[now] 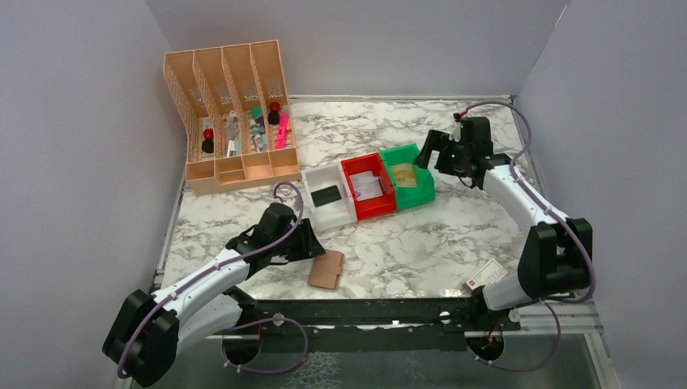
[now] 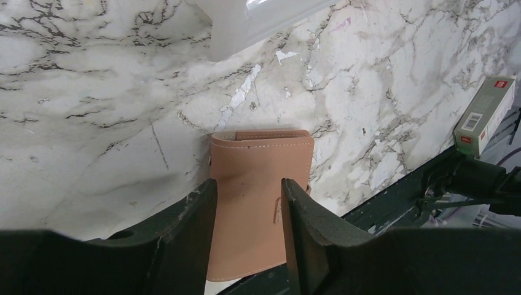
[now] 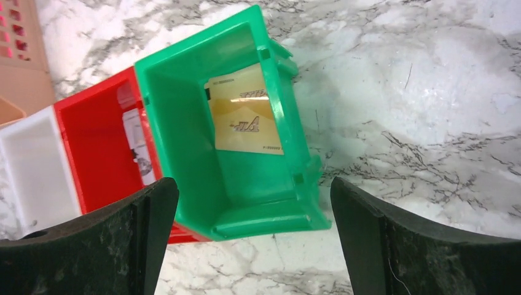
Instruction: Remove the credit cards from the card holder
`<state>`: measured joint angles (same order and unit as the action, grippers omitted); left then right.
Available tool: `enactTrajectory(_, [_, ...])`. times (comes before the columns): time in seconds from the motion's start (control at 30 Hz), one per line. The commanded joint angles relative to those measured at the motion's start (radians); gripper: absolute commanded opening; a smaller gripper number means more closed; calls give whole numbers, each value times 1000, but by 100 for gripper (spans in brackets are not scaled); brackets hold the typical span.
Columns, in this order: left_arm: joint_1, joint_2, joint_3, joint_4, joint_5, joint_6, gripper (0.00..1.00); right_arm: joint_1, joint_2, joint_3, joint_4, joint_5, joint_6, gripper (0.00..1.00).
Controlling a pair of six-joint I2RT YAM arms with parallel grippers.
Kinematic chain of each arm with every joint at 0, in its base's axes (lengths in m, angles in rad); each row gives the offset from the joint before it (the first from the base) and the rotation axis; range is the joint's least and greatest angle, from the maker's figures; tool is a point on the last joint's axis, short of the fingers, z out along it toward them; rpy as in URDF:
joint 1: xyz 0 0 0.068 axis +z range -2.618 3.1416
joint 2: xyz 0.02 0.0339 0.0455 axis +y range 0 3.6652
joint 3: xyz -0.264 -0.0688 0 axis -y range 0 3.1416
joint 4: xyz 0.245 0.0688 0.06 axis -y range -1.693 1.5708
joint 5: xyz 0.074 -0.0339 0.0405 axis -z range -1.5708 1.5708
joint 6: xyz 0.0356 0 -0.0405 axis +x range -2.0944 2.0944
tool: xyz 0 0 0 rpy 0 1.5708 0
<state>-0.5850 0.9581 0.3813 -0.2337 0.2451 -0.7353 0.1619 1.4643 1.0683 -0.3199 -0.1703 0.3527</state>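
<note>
Marble desk fills the floor, with grey walls on 3 sides. The card holder lies shut and flat at the near edge. In the left wrist view its sides are hidden behind the left claw, whose fingers stand apart over it; whether they touch it cannot be judged. The right claw hangs spread wide over the green bin, clamping nothing. At least 2 gold cards rest inside that bin beside a wall, their print too small to read. Only the top view shows a dark card flat in the white bin. The red bin holds a pale item, half hidden by its wall. Open desk lies right of the bins, and a small box sits at the near right edge.
</note>
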Motion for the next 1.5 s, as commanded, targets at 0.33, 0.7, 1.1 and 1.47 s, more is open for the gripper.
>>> enactTrajectory(0.33, [-6, 5, 26, -16, 32, 19, 48, -3, 45, -98, 3, -367, -16, 99])
enactTrajectory(0.7, [-5, 38, 41, -32, 43, 40, 54, -2, -178, -188, -103, -312, 17, 98])
enactTrajectory(1.1, [-43, 99, 45, -49, 30, 19, 54, 395, -365, -558, 239, -386, 392, 96])
enactTrajectory(1.47, [-115, 173, 47, -41, 48, -11, 38, 663, -162, -742, 766, -304, 739, 83])
